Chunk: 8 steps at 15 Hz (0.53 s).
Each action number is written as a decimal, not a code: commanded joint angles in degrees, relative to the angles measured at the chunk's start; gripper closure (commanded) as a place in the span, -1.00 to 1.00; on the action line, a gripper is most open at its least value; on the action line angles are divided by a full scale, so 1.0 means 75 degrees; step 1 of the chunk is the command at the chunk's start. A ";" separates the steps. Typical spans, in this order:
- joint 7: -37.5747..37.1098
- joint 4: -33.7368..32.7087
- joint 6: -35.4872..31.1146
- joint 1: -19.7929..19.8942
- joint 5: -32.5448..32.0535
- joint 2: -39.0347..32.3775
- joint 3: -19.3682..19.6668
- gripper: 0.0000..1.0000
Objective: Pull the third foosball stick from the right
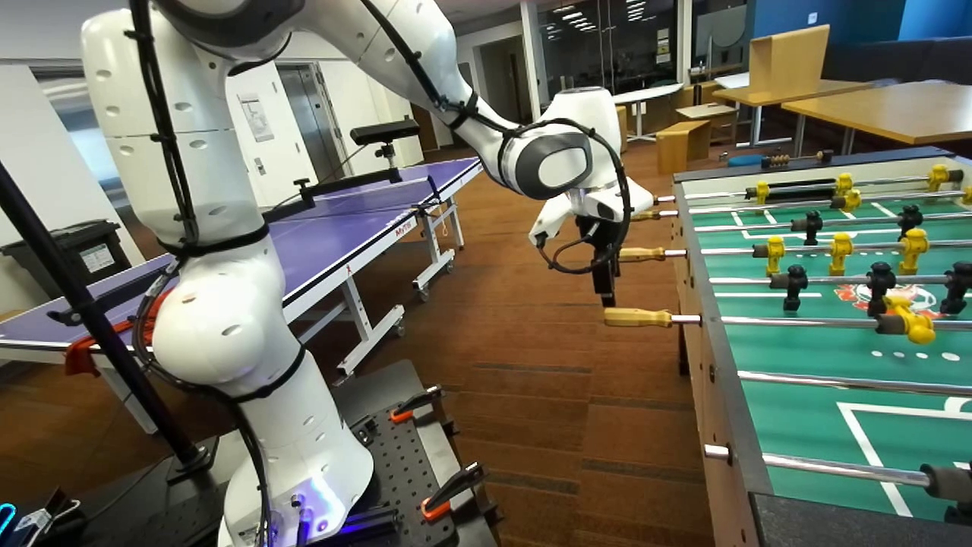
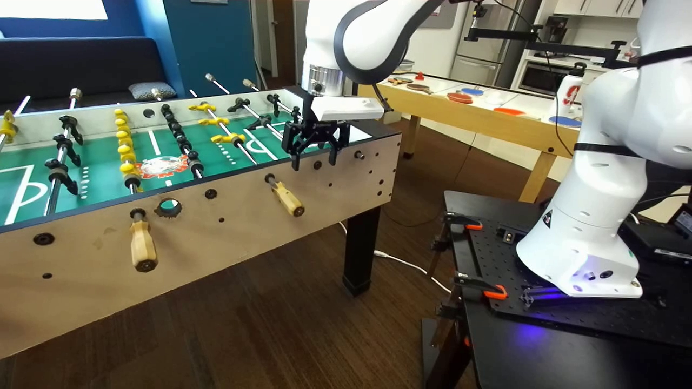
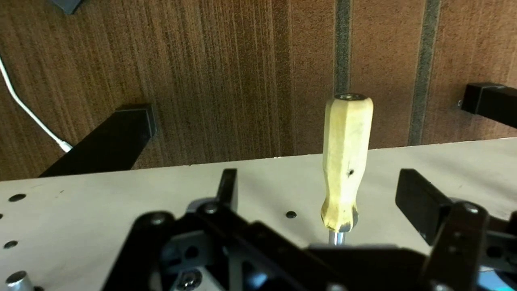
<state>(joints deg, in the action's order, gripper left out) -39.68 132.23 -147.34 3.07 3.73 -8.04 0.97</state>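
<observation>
Third foosball stick from the right (image 3: 346, 157) juts from the side of the worktop (image 2: 232, 229), its tan wooden handle (image 1: 636, 317) showing in both exterior views and in my wrist view. I have the tool (image 2: 314, 160) released, its black fingers (image 3: 416, 198) spread wide. In the wrist view the handle lies between them with clear space on either side, looking closer to one finger than the other. In an exterior view I see the fingertips (image 1: 606, 298) just beside the handle's outer end; the depth there I can't judge. The silver rod (image 1: 797, 322) carries a yellow player figure (image 1: 915, 327), tipped off vertical. Well along the same side is another tan handle (image 2: 143, 243), and toward the opposite end a bare rod end (image 2: 359, 155) pokes through. My white arm (image 1: 220, 327) bends over the gap between its base and the worktop.
</observation>
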 commanded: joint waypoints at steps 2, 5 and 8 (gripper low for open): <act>0.0034 -0.0519 -0.0379 -0.0285 0.0575 -0.0742 0.0062 -1.00; -0.0149 -0.0852 -0.0219 -0.0519 0.0265 -0.1183 0.0210 -1.00; -0.0095 -0.1194 -0.0109 -0.0687 0.0140 -0.1606 0.0320 -1.00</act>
<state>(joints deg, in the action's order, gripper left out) -39.66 126.80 -149.01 -0.21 5.91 -16.74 1.78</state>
